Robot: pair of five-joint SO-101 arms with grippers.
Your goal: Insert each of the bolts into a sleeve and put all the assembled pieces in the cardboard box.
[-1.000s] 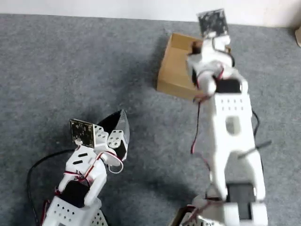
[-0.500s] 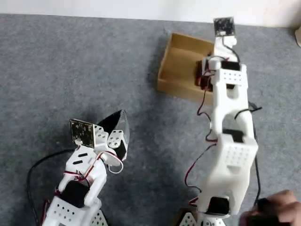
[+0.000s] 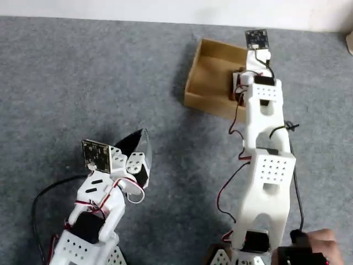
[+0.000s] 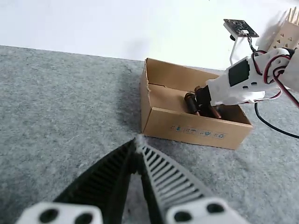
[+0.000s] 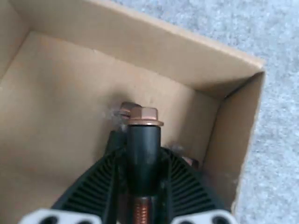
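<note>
**Sleeved bolt held low inside the cardboard box**

We see the right gripper reaching down into the box. Its ribbed black fingers are clenched on either side of a smooth, matte black sleeve. The sleeve is a plain cylinder that stands out past the fingertips. A copper-coloured bolt runs through it: the flanged hexagonal head caps the far end, and a short length of bright thread shows at the near end between the fingers. Just behind that head, and partly covered by it, sits a second hex head of the same coppery metal, close to the box floor. We cannot tell whether the two touch.

The box is shallow and rectangular, made of plain brown board with raw-cut edges and an open top. From above it lies on the far side of the table, with the white, perforated shell of the right arm stretched out to its right-hand part.

The left gripper is well apart from the box, over the fuzzy grey mat. Its two ridged black fingers are pressed together into a narrow point, and nothing is between them.
</note>
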